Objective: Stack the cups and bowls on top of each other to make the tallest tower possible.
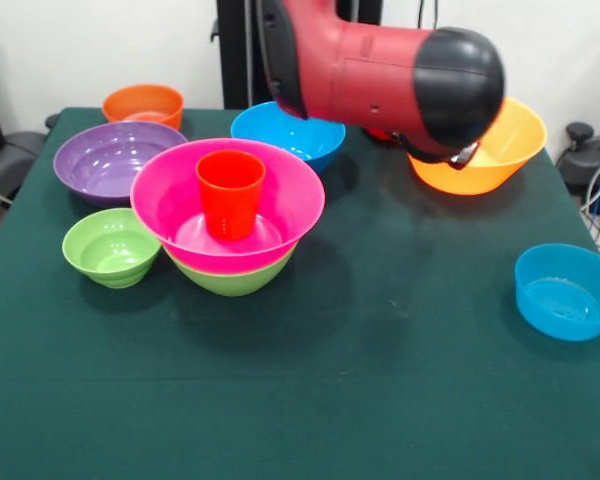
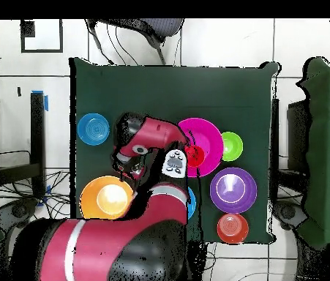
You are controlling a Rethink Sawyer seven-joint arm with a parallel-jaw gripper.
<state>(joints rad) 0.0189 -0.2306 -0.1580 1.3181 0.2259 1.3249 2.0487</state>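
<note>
The tower stands left of centre: an orange cup [image 1: 230, 193] sits upright inside the large pink bowl [image 1: 180, 200], which nests in a green bowl [image 1: 235, 278]. The pink bowl also shows in the overhead view [image 2: 210, 135]. My gripper [image 1: 460, 155] is at the near rim of the large orange bowl [image 1: 495, 150] at the back right, mostly hidden behind the black wrist. In the overhead view the gripper [image 2: 127, 167] sits at the edge of that orange bowl [image 2: 107, 197]. The bowl looks level.
A small green bowl [image 1: 112, 247], a purple bowl [image 1: 115, 160], a small orange bowl [image 1: 143, 103] and a medium blue bowl [image 1: 288, 135] lie round the tower. A small blue bowl [image 1: 567, 290] sits alone at the right edge.
</note>
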